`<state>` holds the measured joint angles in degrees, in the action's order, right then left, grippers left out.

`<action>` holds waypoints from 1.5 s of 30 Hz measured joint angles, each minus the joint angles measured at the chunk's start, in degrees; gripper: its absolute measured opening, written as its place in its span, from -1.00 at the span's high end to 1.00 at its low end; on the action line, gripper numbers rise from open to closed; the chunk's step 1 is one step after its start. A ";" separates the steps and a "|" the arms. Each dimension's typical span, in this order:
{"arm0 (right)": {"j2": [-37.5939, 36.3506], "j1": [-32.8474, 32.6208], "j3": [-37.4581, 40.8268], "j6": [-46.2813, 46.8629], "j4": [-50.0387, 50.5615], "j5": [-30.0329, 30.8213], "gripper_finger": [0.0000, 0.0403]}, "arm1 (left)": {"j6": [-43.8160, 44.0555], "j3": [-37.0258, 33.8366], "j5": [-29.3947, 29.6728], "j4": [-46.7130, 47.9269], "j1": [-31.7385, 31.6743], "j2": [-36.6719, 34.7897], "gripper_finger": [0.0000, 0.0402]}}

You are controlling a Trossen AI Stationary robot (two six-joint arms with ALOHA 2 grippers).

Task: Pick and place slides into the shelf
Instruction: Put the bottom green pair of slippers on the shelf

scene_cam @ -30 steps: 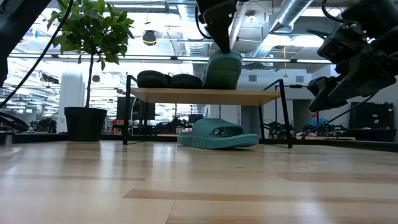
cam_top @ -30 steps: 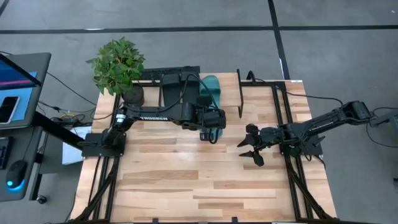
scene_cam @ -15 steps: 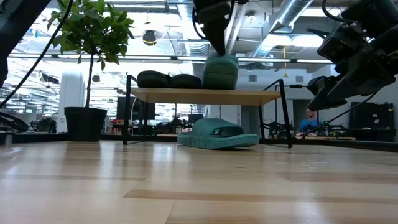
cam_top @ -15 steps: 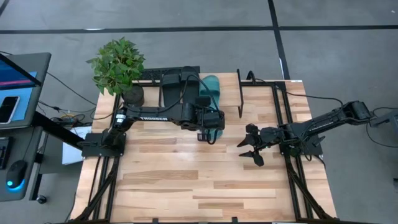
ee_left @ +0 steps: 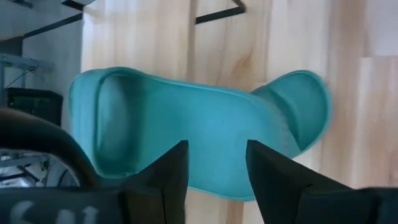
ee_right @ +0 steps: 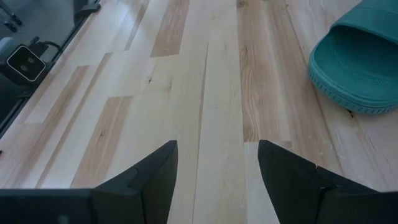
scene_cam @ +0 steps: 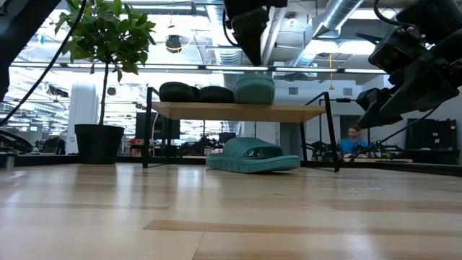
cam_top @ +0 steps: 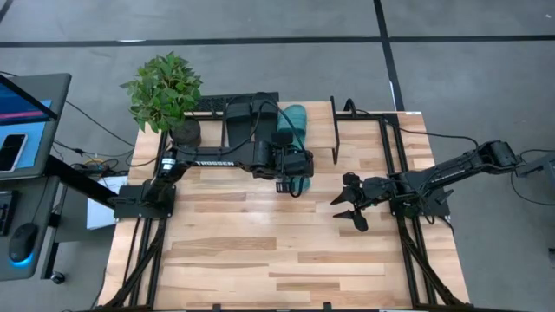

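Pale wooden tabletop [cam_top: 260, 251] carries the shelf [scene_cam: 238, 110] at its far edge, beside a potted plant [cam_top: 165, 91]. On the shelf plank sit two black slides [scene_cam: 196, 92] and one teal slide [scene_cam: 254, 90], lying flat. The left gripper [scene_cam: 250, 40] hangs just above that teal slide, fingers parted and clear of it, holding nothing. A second teal slide [scene_cam: 252, 156] lies on the tabletop below the shelf, toward its right end, its long axis running across the low view. The right gripper [cam_top: 349, 211] waits spread open and empty, in front of the shelf's right end; its wrist view shows that slide's rounded end just ahead. From overhead the left arm hides the floor-level slide, so which arm is nearer is hard to judge.
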<state>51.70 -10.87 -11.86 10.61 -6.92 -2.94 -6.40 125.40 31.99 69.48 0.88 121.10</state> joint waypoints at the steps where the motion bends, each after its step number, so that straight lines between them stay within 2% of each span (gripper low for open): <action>1: 0.00 0.00 -0.02 0.00 0.00 0.00 -0.07 | 0.03 0.00 0.41 -0.02 -0.11 0.00 0.26; 6: 0.00 0.00 0.00 -0.04 0.00 0.00 -0.07 | -1.50 0.00 2.73 -1.36 -0.52 0.00 0.25; 13: 0.00 0.00 -0.01 -0.04 0.00 0.00 -0.07 | -6.40 0.00 2.81 -7.95 -0.90 0.00 0.25; 17: -0.01 0.01 -0.02 -0.04 0.02 0.00 -0.07 | -7.60 0.00 2.93 -8.50 -1.16 0.00 0.25; 22: 0.01 0.02 -0.02 -0.11 0.02 0.00 -0.07 | -10.41 0.00 5.98 -8.47 -0.98 0.00 0.26; 27: 0.07 0.00 -0.01 -0.39 0.04 0.00 -0.07 | -14.53 0.03 10.86 -8.17 0.43 0.00 0.34; 30: 0.07 0.00 0.00 -0.51 0.04 0.00 -0.07 | -15.89 1.42 10.98 -6.03 1.49 0.00 0.44; 38: 0.07 0.02 -0.01 -0.52 -0.02 0.00 -0.07 | -14.83 6.45 3.53 3.85 3.57 -0.22 0.95; 45: 0.07 0.02 -0.01 -0.50 -1.48 0.00 -0.07 | -13.92 7.54 -4.51 9.41 2.30 -0.09 1.00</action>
<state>51.77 -10.85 -11.87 10.11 -8.39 -2.94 -20.31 132.94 27.48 78.89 3.19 121.01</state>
